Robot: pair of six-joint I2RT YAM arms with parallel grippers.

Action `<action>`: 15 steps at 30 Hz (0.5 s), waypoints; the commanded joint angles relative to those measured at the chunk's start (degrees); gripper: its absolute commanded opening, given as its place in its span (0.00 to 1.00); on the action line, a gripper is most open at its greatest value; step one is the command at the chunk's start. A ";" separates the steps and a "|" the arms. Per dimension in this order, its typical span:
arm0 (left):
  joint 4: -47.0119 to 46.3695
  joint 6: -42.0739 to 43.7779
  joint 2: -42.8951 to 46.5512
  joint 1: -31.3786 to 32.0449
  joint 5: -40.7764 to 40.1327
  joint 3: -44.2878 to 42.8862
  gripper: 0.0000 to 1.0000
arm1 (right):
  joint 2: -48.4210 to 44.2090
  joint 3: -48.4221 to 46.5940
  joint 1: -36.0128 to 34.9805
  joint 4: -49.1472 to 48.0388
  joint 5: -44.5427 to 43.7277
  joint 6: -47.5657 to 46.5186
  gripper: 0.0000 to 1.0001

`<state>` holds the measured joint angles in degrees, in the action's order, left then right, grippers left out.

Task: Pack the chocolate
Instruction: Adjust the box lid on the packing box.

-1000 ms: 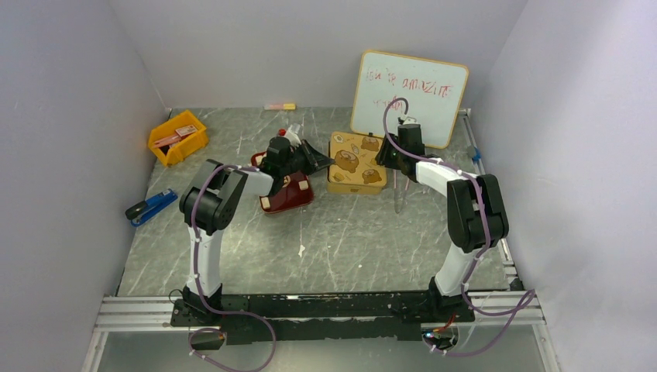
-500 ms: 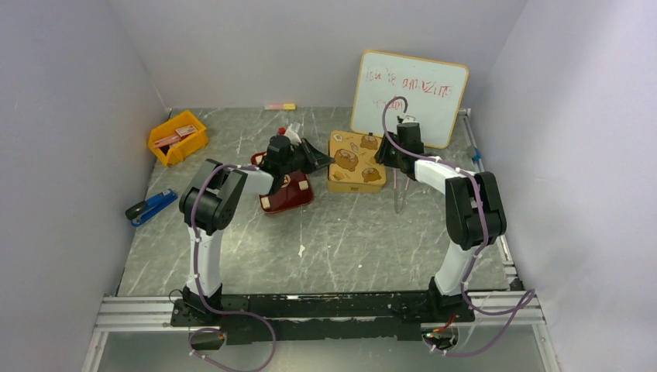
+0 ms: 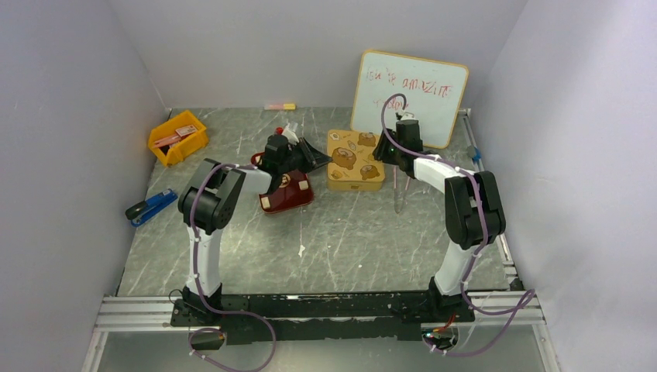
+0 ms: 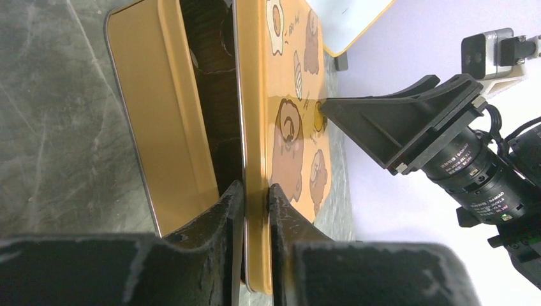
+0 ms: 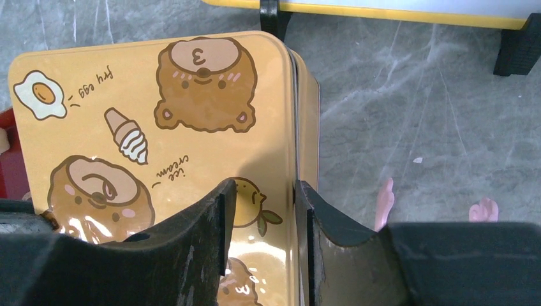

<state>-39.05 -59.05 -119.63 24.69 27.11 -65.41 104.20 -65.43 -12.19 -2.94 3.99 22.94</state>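
Left wrist: left gripper (image 4: 254, 197) pinches the lid (image 4: 287, 76) of the gold tin (image 4: 166, 127); right gripper (image 5: 263, 210) straddles its rim, jaws apart; the top view shows the dark red tray left of the tin, beside the left gripper.

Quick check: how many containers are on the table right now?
3: the yellow bin at the far left, the dark red tray mid-table, and the gold tin just right of it. A small one could be hidden behind the arms.
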 commanded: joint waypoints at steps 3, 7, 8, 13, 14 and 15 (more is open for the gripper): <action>-1.26 1.47 2.54 0.02 0.81 -2.36 0.22 | 0.80 -3.13 -1.83 -3.73 3.71 1.15 0.43; -0.76 1.77 2.32 -0.10 0.69 -2.95 0.27 | 1.31 -3.49 -1.94 -3.83 3.83 1.18 0.43; -0.65 1.89 2.24 -0.17 0.74 -3.21 0.29 | 1.48 -3.60 -1.95 -3.86 3.83 1.22 0.43; 0.64 2.88 2.39 -0.43 0.01 -3.70 0.42 | 1.99 -3.90 -1.97 -4.06 3.67 1.27 0.43; 0.89 3.10 2.39 -0.50 -0.10 -3.91 0.44 | 2.16 -3.99 -1.97 -4.01 3.72 1.27 0.43; 1.12 3.26 2.32 -0.51 -0.16 -4.04 0.46 | 2.37 -4.08 -2.06 -4.00 3.74 1.29 0.43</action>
<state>-37.80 -57.63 -119.63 24.21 27.09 -67.18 105.78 -66.89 -13.28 -4.29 5.30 23.40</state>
